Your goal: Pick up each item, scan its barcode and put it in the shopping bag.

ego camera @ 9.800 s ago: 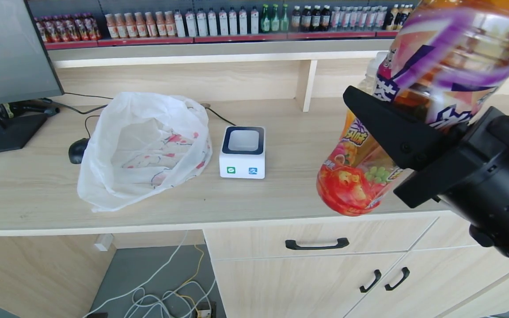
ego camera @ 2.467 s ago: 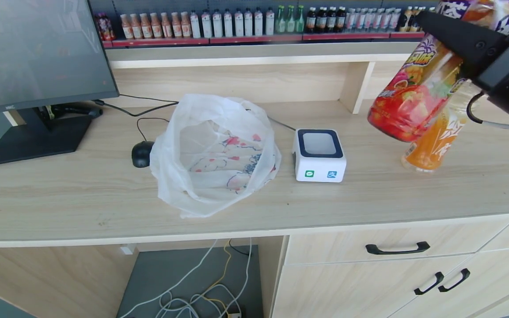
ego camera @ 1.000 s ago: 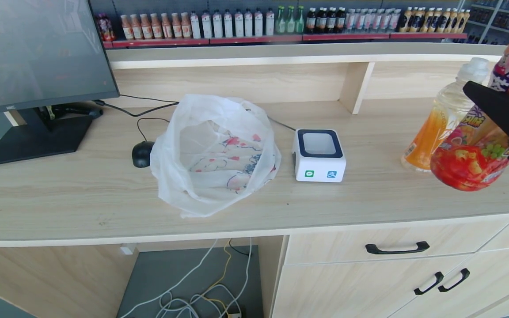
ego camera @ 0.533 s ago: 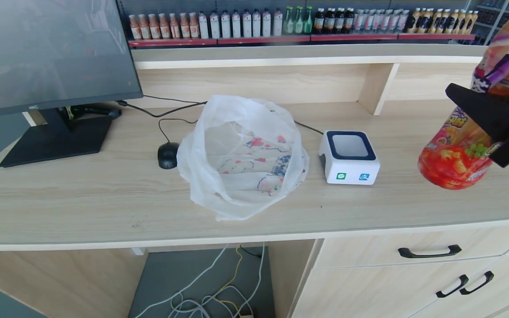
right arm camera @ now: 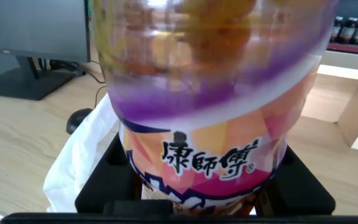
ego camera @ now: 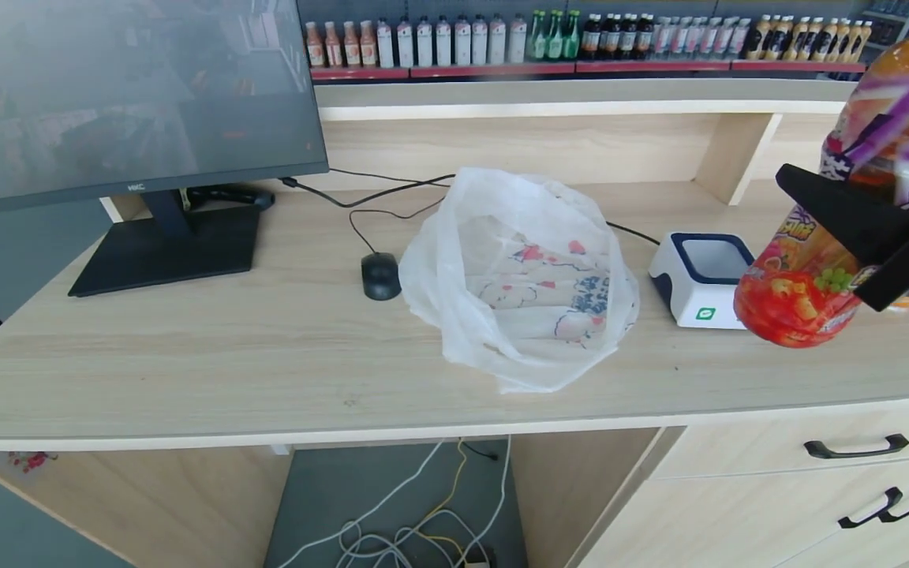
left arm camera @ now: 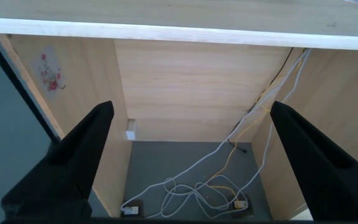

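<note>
Bottle [ego camera: 798,304] hangs tilted in my right end effector [ego camera: 841,233], clamped fast, just beside the scanner [ego camera: 699,272] on the desk [ego camera: 265,355]. On the scanner's other side the shopping bag [ego camera: 525,276] looks unfilled, so I judge scanning and bagging remain. At my left wrist, the left end effector [left arm camera: 191,109] gapes wide, empty, lower than the scanner. At my right wrist, the bottle is gripped.

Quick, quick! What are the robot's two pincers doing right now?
Left pincer: open, holding nothing.
Right pincer: closed on the drink bottle.
</note>
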Motion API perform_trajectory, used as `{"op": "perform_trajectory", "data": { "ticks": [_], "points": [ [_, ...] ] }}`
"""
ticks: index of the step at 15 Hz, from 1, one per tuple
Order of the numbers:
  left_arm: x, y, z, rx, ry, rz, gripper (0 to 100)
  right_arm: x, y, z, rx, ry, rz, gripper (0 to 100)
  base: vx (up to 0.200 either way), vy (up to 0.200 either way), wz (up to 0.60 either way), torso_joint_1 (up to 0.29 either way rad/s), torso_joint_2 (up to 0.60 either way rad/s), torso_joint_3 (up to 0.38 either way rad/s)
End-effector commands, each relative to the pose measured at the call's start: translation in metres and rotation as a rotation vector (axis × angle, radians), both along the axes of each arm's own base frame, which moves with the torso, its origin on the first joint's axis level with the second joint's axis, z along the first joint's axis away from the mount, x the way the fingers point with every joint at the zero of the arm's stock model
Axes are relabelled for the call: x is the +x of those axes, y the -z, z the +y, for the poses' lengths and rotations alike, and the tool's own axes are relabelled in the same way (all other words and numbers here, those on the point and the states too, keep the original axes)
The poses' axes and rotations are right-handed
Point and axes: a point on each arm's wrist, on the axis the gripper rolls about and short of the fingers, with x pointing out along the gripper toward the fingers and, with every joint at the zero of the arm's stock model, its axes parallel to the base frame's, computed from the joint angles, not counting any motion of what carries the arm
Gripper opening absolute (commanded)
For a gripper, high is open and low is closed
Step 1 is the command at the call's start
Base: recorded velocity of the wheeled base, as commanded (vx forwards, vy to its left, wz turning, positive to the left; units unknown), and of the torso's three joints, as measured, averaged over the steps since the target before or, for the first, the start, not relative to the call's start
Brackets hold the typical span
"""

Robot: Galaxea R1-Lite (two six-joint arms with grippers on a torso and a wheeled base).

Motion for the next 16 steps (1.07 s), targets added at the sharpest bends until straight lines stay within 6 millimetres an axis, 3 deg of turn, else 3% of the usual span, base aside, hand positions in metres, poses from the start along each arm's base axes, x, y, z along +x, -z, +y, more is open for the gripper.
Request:
{"op": "perform_trajectory", "data": {
  "ticks": [1, 5, 9, 10, 16],
  "points": [
    [0.000, 0.000, 0.000, -0.001, 0.000, 0.000, 100, 0.005, 0.002, 0.002, -0.005, -0.001, 0.008, 0, 0.000, 0.000, 0.00, 0.000, 0.00, 0.000],
    [0.000, 0.000, 0.000, -0.001, 0.000, 0.000, 100, 0.021, 0.007, 0.012, -0.027, -0.009, 0.034, 0, 0.000, 0.000, 0.00, 0.000, 0.00, 0.000],
    [0.000, 0.000, 0.000, -0.001, 0.000, 0.000, 100, 0.066, 0.005, 0.036, -0.048, -0.021, 0.053, 0, 0.000, 0.000, 0.00, 0.000, 0.00, 0.000],
    [0.000, 0.000, 0.000, -0.001, 0.000, 0.000, 100, 0.078, 0.004, 0.050, -0.052, -0.044, 0.051, 0, 0.000, 0.000, 0.00, 0.000, 0.00, 0.000],
    [0.000, 0.000, 0.000, -0.001, 0.000, 0.000, 100, 0.113, 0.001, 0.071, -0.044, -0.056, 0.036, 0, 0.000, 0.000, 0.00, 0.000, 0.00, 0.000]
  ]
}}
